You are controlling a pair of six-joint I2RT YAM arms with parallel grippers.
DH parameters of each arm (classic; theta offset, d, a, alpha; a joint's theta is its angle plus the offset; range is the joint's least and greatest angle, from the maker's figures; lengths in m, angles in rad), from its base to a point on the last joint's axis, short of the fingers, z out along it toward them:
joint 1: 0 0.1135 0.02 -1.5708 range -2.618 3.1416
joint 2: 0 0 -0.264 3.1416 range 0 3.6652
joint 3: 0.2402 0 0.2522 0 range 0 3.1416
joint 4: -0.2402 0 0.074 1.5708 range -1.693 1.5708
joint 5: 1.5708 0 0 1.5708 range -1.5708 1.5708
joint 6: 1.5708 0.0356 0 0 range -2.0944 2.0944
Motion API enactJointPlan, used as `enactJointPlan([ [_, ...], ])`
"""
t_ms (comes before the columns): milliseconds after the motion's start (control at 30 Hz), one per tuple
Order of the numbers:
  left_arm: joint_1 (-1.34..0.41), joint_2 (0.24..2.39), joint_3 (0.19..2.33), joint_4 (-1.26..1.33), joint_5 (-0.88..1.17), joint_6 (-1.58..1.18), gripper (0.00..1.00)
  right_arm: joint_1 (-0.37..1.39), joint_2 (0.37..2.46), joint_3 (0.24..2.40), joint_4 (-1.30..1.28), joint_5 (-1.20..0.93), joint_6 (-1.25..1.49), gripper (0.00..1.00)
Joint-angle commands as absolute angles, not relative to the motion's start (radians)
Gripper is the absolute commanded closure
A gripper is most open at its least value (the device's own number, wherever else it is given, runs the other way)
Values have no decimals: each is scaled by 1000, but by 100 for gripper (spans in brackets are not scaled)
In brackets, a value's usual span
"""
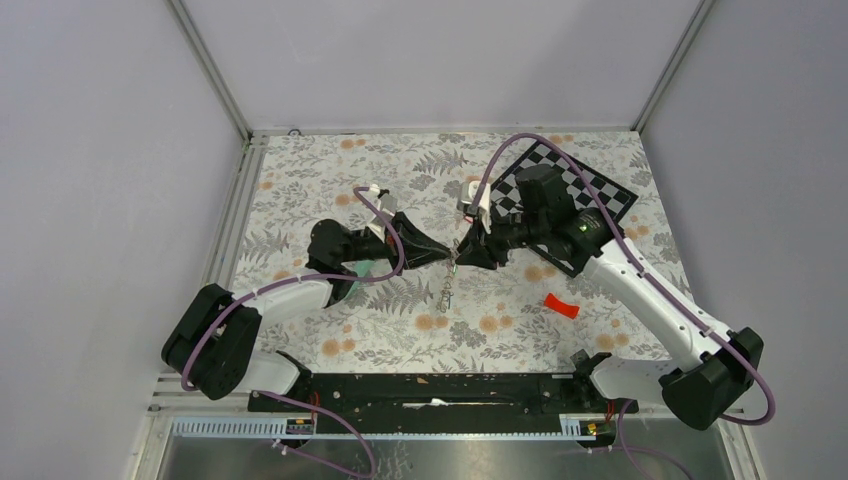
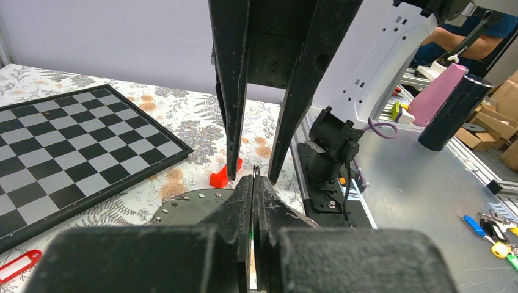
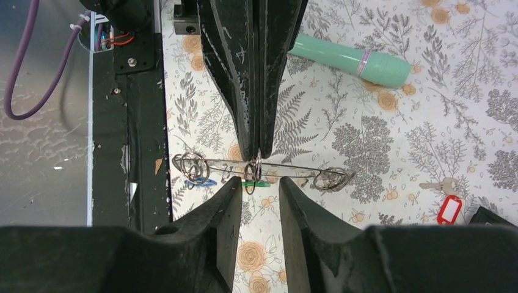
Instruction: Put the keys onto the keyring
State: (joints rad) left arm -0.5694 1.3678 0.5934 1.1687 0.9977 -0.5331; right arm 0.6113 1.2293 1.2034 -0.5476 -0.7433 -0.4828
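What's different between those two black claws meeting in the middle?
The left gripper is shut, pinching a thin wire ring; the right gripper stands open, holding nothing. Seen from above, the left gripper points rightward, the right gripper leftward. Both are black and two-fingered, their tips almost meeting.

Floral table (image 1: 300, 200), chessboard (image 1: 600, 188), red piece (image 1: 562, 306), mint tube (image 3: 348, 58)

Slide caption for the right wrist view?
Left tool, shut, pinches the wire keyring just ahead of the open right tool.

Grey ferns and orange flowers pattern the tablecloth (image 1: 330, 200); board (image 1: 597, 188) black-and-white chequered, tube (image 3: 351, 59) mint-green, key tag (image 3: 450, 209) red.
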Motion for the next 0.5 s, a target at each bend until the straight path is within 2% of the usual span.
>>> enactJointPlan([
  [0, -571, 1350, 601, 1236, 983, -533, 100, 604, 1232, 1257, -529, -750, -488, 64],
  [367, -571, 1349, 603, 1237, 980, -539, 100, 604, 1270, 1241, -492, -790, -459, 71],
  [467, -571, 1347, 602, 1228, 980, -532, 100, 604, 1275, 1245, -488, -802, -454, 78],
])
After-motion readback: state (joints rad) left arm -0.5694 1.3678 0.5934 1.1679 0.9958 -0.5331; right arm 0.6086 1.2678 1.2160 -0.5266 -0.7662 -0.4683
